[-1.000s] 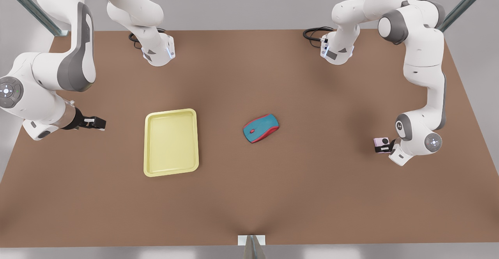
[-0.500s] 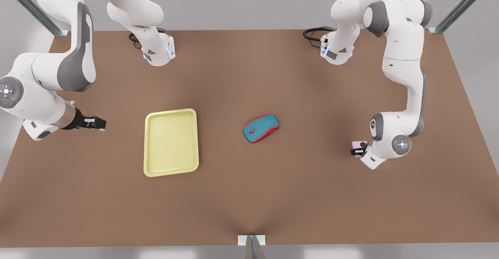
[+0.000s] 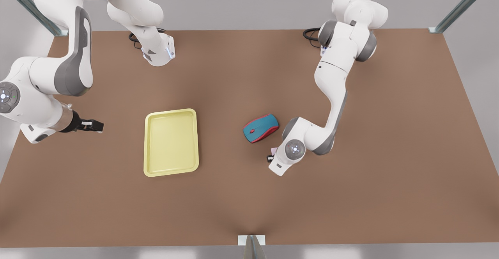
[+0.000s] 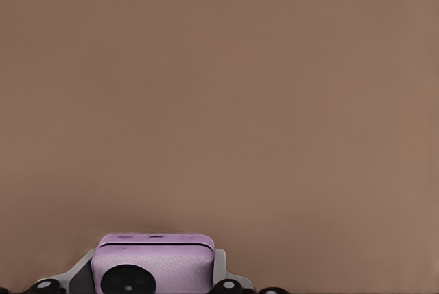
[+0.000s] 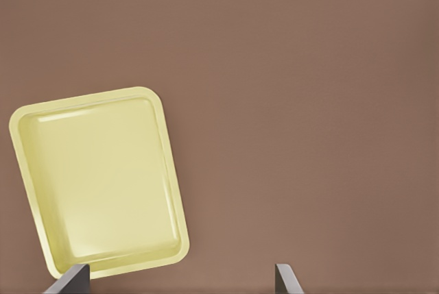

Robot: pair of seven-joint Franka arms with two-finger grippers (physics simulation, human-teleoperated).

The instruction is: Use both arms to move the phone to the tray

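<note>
- Big brown table (image 3: 234,196) with grey walls behind it, and two white arms mounted along the far edge.
- The left gripper (image 3: 271,154) is the one on the front view's right. It's hanging just below the mouse (image 3: 261,128), mostly hidden under its own wrist.
- It's got the phone (image 4: 152,270) clamped between its fingers. In the left wrist view you can see the lilac body with one black circle on its face, held up over bare table. From the front, only a sliver of pink pokes out beside the wrist.
- The mouse is teal and red and sits on the table near the middle, close to that wrist; can't tell if they're touching.
- The yellow tray (image 3: 170,112) lies flat to the front view's left of the mouse, well apart from it and from the phone.
- The right gripper (image 3: 93,126) waits off to the tray's other side, aimed at it, fingers (image 5: 285,280) spread wide with nothing between them.
</note>
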